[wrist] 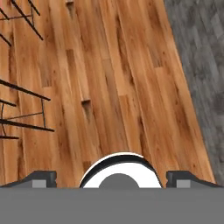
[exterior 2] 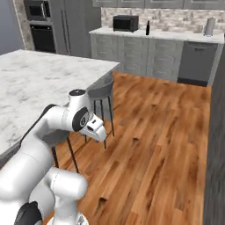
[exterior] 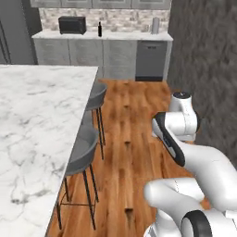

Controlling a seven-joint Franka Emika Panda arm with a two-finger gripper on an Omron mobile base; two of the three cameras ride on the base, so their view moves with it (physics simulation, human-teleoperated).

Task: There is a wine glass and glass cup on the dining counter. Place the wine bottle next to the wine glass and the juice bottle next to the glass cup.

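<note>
The dining counter (exterior: pixel 37 139) runs off the left and bottom edges of the left base view, so its near end cannot be seen. Two stools (exterior: pixel 81 152) beside it are tucked partly under its top, their seats half hidden. On the back worktop (exterior: pixel 102 35) behind the counter, a slim dark bottle (exterior: pixel 99 29) stands near a microwave (exterior: pixel 71 24), too small to tell its label or shape. In the hand view the gripper (wrist: pixel 111 179) shows just two finger tips (wrist: pixel 41 178) wide apart, cut off at the bottom; stool legs (wrist: pixel 22 109) run off the left edge.
</note>
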